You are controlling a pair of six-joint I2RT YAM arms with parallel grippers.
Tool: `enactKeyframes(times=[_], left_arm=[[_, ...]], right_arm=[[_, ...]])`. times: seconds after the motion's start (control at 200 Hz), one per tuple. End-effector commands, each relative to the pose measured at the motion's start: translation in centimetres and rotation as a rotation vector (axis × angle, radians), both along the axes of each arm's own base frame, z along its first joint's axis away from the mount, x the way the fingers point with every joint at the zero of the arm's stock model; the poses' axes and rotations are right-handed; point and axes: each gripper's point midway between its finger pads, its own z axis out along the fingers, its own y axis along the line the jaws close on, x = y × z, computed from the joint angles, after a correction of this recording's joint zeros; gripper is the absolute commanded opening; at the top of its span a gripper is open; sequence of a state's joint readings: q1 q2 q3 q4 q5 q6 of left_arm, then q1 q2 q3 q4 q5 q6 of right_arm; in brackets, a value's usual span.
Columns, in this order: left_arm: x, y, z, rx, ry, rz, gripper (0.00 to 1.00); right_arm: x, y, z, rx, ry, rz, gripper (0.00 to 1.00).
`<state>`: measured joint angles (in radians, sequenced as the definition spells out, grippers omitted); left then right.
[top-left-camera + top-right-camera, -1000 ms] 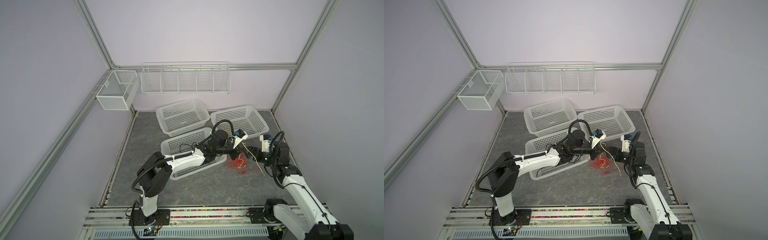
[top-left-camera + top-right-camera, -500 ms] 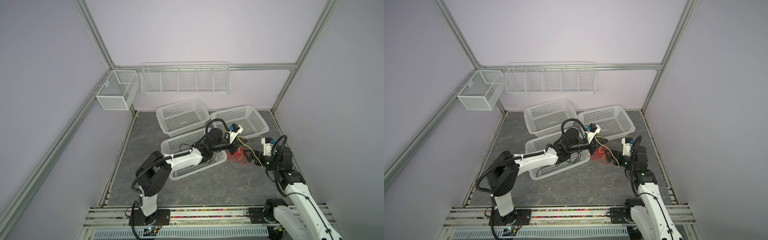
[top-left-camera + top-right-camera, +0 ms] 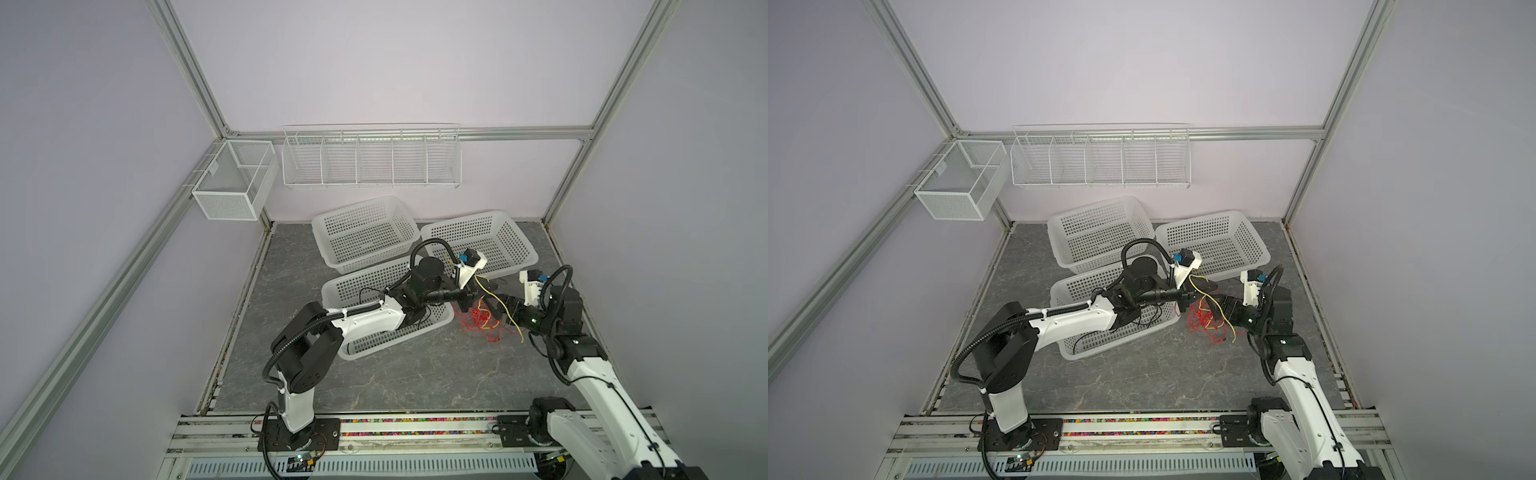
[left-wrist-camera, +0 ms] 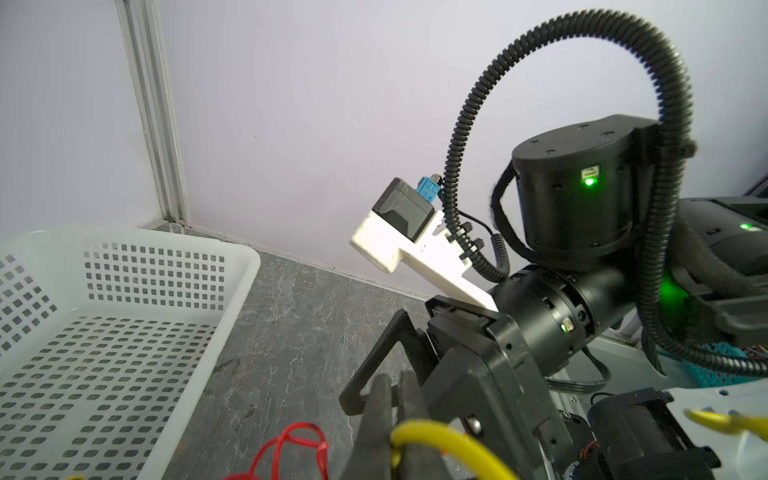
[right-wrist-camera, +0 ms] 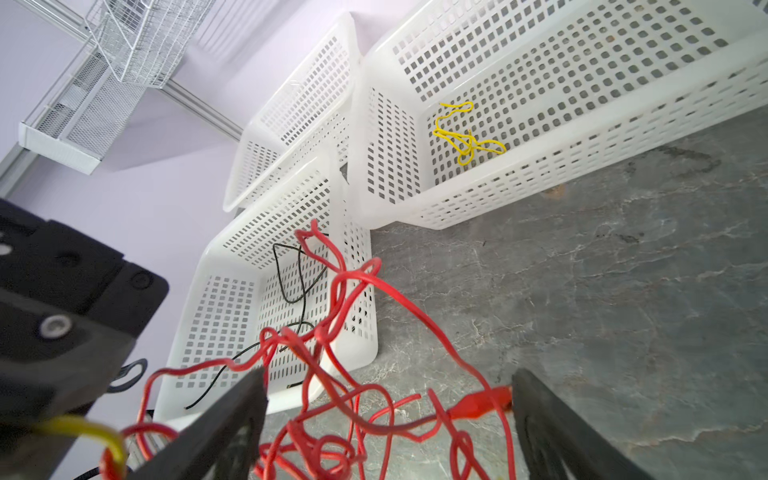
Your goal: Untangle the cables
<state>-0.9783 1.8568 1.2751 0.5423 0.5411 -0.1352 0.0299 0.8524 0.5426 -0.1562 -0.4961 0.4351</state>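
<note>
Left fingers [image 4: 376, 419] pressed together, pinching a thin yellow cable [image 4: 424, 430]. Whether a red strand is caught in there too, cannot tell. Right fingers [image 5: 226, 428] spread wide, straddling a crinkly red cable tangle [image 5: 332, 374], gripping nothing.

The tangle is partly drawn up and the rest lies on the grey stone-pattern surface [image 3: 374, 374]. It sits between the two arms, just beside the nearest white perforated plastic basket [image 3: 357, 282].

Sorted so far, judging by how things lie:
- Thin black cables [image 5: 299, 270] are in that nearest basket.
- One small yellow cable bundle [image 5: 465, 137] is in the right-hand white basket [image 3: 523, 245].
- The third white basket [image 3: 361, 208], at the back, holds no cable I can make out.

Left to do:
- The held yellow cable is not yet free; it crosses the reds in both top views.
- The red heap is knotted, all of it outside any basket.

Roughly midway, I'd judge. The reds look like the bulk of what remains.
</note>
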Motion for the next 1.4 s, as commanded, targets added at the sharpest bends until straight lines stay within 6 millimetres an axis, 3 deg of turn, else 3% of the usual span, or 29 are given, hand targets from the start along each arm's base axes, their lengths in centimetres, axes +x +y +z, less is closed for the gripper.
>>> enactKeyframes(times=[0.0, 0.44, 0.6, 0.66, 0.835, 1.0, 1.185, 1.4], left_arm=[[-0.8, 0.2, 2.8, -0.064, -0.032, -0.027, 0.00], [-1.1, -0.6, 3.3, -0.079, -0.013, -0.059, 0.00], [-0.9, -0.8, 3.4, -0.079, -0.019, -0.058, 0.00], [-0.9, -0.9, 3.4, -0.076, -0.019, -0.058, 0.00], [-0.5, -1.1, 3.0, -0.059, -0.028, -0.044, 0.00], [0.0, -1.0, 2.4, -0.032, -0.030, -0.015, 0.00], [1.4, -0.7, 2.0, 0.027, -0.049, 0.076, 0.00], [2.9, 0.3, 3.6, 0.067, -0.100, 0.184, 0.00]], right_arm=[[0.5, 0.7, 1.1, 0.031, -0.032, 0.029, 0.92], [1.6, 1.8, 0.3, 0.067, -0.015, 0.068, 0.85], [1.6, 2.4, -0.4, 0.072, 0.006, 0.084, 0.78], [1.6, 2.5, -0.7, 0.073, 0.015, 0.087, 0.72], [1.8, 2.6, -1.3, 0.068, 0.036, 0.085, 0.36], [2.1, 2.3, -1.9, 0.051, 0.055, 0.064, 0.12], [2.6, 0.2, -3.6, -0.054, 0.101, -0.042, 0.06], [2.8, -3.6, -6.8, -0.216, 0.186, -0.225, 0.06]])
